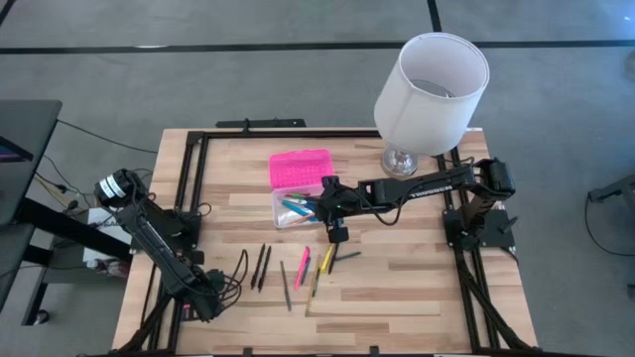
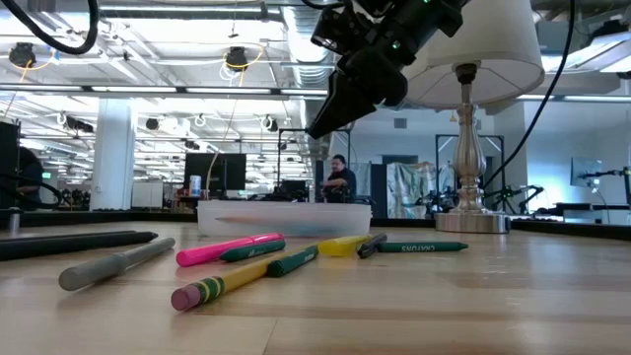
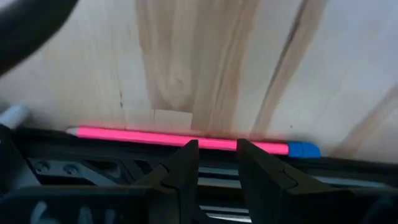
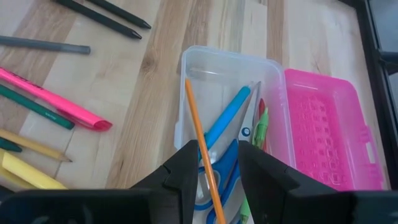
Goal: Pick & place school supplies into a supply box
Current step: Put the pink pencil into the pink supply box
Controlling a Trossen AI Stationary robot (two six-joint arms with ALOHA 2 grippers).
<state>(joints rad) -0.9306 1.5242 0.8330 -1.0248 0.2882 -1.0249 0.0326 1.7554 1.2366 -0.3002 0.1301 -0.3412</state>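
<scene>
The supply box stands mid-table: clear base [image 1: 296, 209] [image 4: 227, 124] [image 2: 284, 217], with the pink lid [image 1: 300, 169] [image 4: 326, 134] open flat on its far side. Blue scissors [image 4: 219, 168], a blue pen and green and red pens lie in the base. My right gripper [image 1: 323, 206] [image 4: 219, 186] [image 2: 314, 130] hangs over the base's right end, open above an orange pencil [image 4: 198, 130]. Loose pens and pencils [image 1: 298, 270] [image 2: 237, 258] lie on the wood near the box. My left gripper [image 1: 205, 303] [image 3: 217, 163] hangs part open at the near left corner, beside a pink pencil [image 3: 180, 136]. My right gripper has the orange pencil below its two fingers. The fingers come from above, slanting toward the table's left.
A white lamp [image 1: 429, 94] [image 2: 471, 148] stands on the table's far right, close behind my right arm. A black frame rail [image 1: 198, 188] runs along the left side, another [image 1: 458, 248] along the right. Bare wood [image 1: 397, 288] lies on the near right.
</scene>
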